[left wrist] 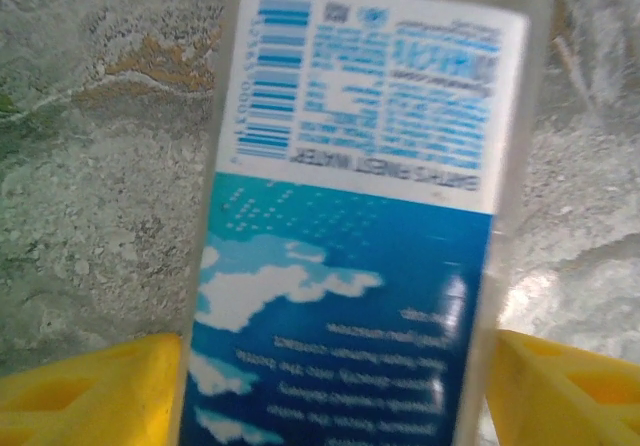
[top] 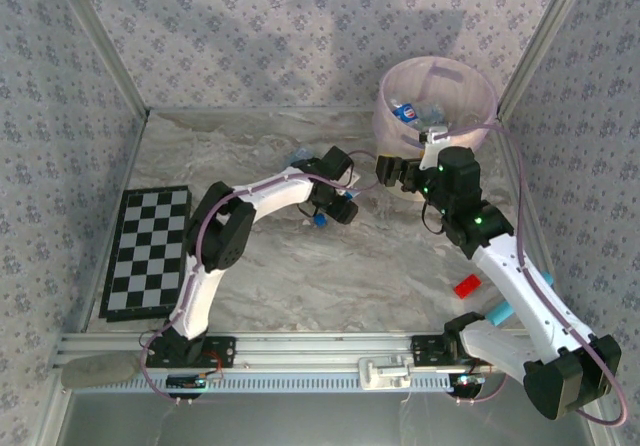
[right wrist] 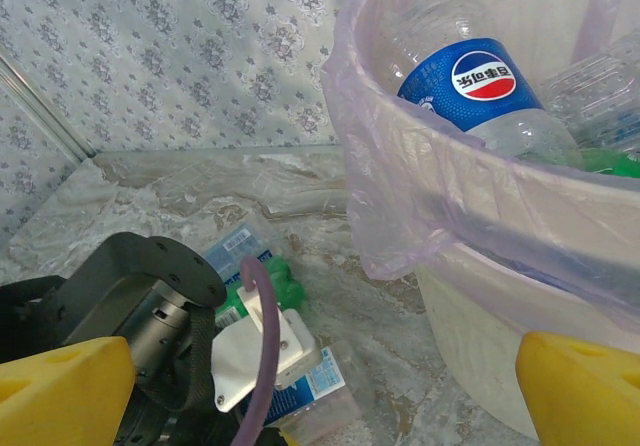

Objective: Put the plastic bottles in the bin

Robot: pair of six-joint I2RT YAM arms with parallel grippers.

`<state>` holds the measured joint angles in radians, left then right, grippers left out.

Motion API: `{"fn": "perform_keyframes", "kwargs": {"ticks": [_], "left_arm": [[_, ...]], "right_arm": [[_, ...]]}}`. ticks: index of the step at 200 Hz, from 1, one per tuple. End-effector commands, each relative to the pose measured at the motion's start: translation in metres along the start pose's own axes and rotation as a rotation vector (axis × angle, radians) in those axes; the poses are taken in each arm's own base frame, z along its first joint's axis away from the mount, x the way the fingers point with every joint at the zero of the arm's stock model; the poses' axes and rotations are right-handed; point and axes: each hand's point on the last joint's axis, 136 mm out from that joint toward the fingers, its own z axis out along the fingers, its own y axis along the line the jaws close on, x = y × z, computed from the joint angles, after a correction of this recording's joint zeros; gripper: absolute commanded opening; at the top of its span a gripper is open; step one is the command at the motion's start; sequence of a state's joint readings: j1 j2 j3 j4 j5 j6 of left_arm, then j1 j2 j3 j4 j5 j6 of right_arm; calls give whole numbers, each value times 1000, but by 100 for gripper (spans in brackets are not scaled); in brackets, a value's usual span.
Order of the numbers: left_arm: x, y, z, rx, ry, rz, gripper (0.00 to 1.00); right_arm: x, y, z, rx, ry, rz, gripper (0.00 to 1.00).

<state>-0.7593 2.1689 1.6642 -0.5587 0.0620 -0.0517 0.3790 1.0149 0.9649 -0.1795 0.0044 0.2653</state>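
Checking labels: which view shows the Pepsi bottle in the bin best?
Right wrist: the Pepsi bottle lies close in the bin, logo facing the camera. Top external shows it small, just a blue label.

Identify round translucent plastic bin [top: 385,116] by pale pink; clear plastic bottle [left wrist: 370,206] by blue cloud-patterned label [left wrist: 330,346]; flat board [top: 147,251] by black-and-white checks.

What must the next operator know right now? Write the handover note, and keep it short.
Left gripper: shut on a blue-label bottle, low at the table.
Right gripper: open, empty, beside the bin.
Done: several bottles lie in the bin, a Pepsi bottle among them.
Left: bring the held bottle to the bin. A green bottle and a clear bottle lie on the table by the left gripper.
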Motion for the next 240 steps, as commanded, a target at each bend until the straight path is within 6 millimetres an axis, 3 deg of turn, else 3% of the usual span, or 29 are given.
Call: {"fn": "perform_keyframes", "kwargs": {"ticks": [1,23,41,106,151,183,224,228,240], "left_arm": [[-2,1,0,-6,11,17,74],[-4,1,-3,-7,-6,17,57],[-9,2,-13,-12,-48,10,52],[-29,0,-93,-7,-330,-58,51],[-38,5,-159,-4,-538,-114,51],[-40,-5,-199,55,-680,-99,51],[-33,-14,-219,108,-772,-73,52],[-32,-15,-219,111,-773,-70,52],[-31,-16,-221,114,-779,-64,53]], "right_arm": [[-1,-2,-4,5,-1,14,100],[0,-1,-4,3,3,17,100],[-1,0,-5,-8,2,20,100],[-7,17,4,-95,0,61,100],[-12,36,23,-186,33,110,100],[-18,59,38,-291,51,159,100],[-15,89,60,-424,134,193,98],[-27,94,59,-444,118,192,97],[-27,103,64,-483,141,202,94]]}}
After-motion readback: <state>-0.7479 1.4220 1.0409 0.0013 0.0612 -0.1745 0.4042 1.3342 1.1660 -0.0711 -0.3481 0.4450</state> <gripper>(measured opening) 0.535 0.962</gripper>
